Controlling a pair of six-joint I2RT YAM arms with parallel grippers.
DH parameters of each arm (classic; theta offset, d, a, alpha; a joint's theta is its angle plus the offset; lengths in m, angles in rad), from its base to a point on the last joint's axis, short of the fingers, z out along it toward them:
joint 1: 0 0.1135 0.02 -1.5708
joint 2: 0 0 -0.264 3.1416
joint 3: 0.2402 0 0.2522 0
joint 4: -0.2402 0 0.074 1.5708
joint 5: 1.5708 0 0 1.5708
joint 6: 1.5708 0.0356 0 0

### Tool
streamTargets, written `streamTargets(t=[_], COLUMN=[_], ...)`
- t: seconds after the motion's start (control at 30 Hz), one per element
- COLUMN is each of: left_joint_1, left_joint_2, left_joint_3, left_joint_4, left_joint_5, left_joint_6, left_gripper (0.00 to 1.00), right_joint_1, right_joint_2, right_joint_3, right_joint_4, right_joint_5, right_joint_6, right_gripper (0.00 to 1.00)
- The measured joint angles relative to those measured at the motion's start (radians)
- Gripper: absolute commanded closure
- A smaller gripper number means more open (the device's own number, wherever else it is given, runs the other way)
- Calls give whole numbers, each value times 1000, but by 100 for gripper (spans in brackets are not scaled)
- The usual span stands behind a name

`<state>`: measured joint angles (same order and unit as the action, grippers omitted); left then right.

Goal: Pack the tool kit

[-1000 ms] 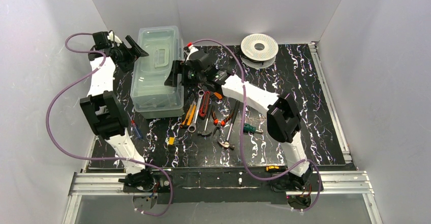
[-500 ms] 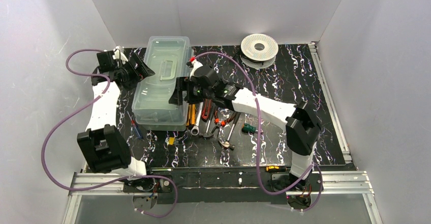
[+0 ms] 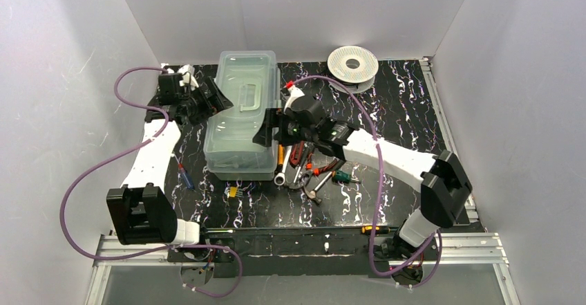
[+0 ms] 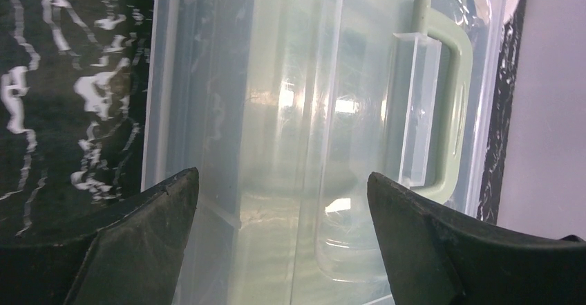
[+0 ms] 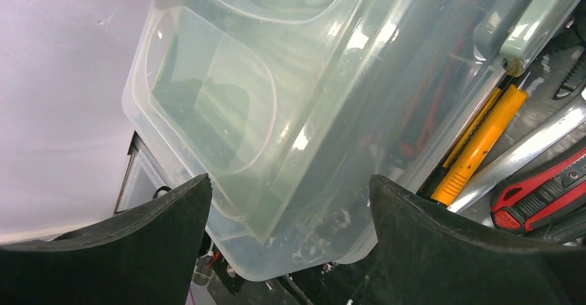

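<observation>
The table (image 3: 408, 111) is black with white streaks. A clear plastic box (image 3: 238, 139) sits on it. A heap of tools (image 3: 304, 173) lies just beside the box. A white spool (image 3: 352, 63) rests far back, well apart.

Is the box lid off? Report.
No, the lid with its handle sits closed on the box.

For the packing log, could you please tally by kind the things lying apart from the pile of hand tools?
Clear plastic box: 1
White spool: 1
Small blue-and-red screwdriver: 1
Small yellow piece: 1
Yellow-and-black item at the near edge: 1
Total: 5
</observation>
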<state>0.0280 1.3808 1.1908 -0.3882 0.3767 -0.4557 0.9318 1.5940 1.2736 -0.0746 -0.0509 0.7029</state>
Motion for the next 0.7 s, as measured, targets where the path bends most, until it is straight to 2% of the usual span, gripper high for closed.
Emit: streamTargets(t=[0.37, 0.5, 0.7], left_joint_1=[-178, -241, -271], left_joint_2=[-62, -79, -78], left_joint_3=[-92, -111, -101], left_joint_4=[69, 77, 52], left_joint_5=[2, 5, 8], left_joint_6=[-107, -137, -132], left_gripper=[12, 11, 8], right_joint_1=[-143, -188, -209], right_joint_2=[-203, -258, -339], right_joint_3=[-183, -223, -240], right_joint_4=[-40, -66, -145], right_joint_5=[-24, -23, -12], right_joint_6=[-5, -27, -59], right_gripper=[8, 5, 2])
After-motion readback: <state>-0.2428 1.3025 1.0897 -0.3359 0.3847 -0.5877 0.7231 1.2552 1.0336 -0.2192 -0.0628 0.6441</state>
